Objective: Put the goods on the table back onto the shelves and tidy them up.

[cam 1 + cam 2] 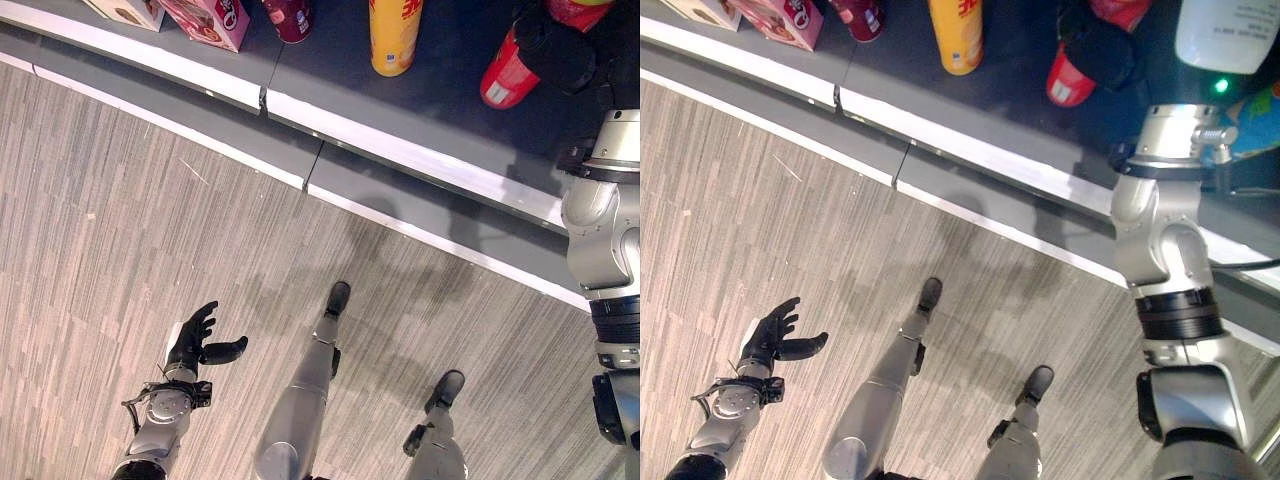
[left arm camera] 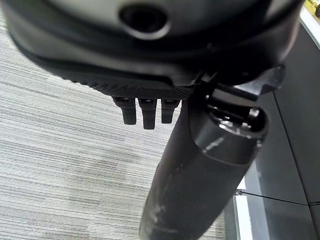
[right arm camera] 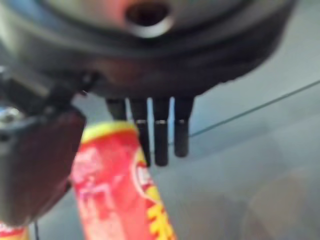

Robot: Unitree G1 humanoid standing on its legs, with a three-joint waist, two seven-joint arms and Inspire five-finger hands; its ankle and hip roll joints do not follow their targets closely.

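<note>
Left hand [image 1: 197,338] lower left, fingers spread, empty | right hand [image 3: 150,75] fingers curled around red can [image 3: 117,185] | can stiff, light, slick: you should grip mid-body.

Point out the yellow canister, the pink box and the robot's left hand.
yellow canister [image 1: 394,40], left eye view, on the middle of its side.
pink box [image 1: 208,20], left eye view, on its front face.
left hand [image 1: 192,342], left eye view, on the palm.

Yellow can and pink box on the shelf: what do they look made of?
Yellow can: looks like a rigid tube, cardboard or metal, glossy printed wrap with a pale rim at the end; can't tell which. Pink box: likely printed cardboard, judging by flat faces and crisp folded edges.
</note>
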